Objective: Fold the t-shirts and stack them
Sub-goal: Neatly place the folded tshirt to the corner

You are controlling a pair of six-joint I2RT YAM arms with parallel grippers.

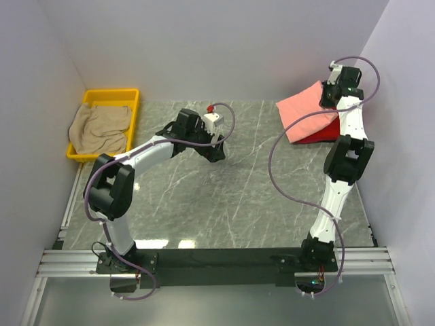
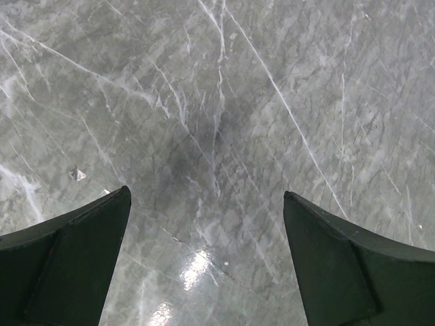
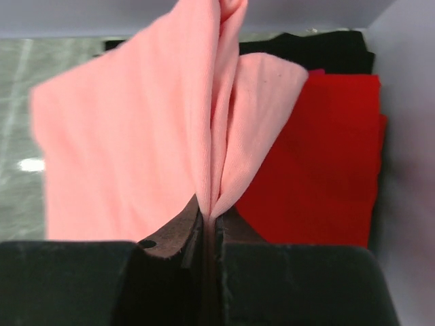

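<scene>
The right claw is pressed together on a bunched fold of the salmon-pink t-shirt, and the cloth rises from between its fingers and spreads out to the left. In the top view this shirt sits at the far right corner of the grey marble surface, its pinched edge lifted and the rest draped down towards the middle. The bright red t-shirt lies flat beneath and beside it, near the right wall, with the pink cloth covering its left part. A strip of black cloth shows beyond the red shirt; what it is cannot be told.

The left claw is above bare marble near the middle of the surface, its two dark fingers spread wide apart with nothing between them.

The beige-tan t-shirt lies crumpled inside the yellow plastic bin, which stands at the far left edge against the left wall, well apart from both claws and from the other two shirts.
</scene>
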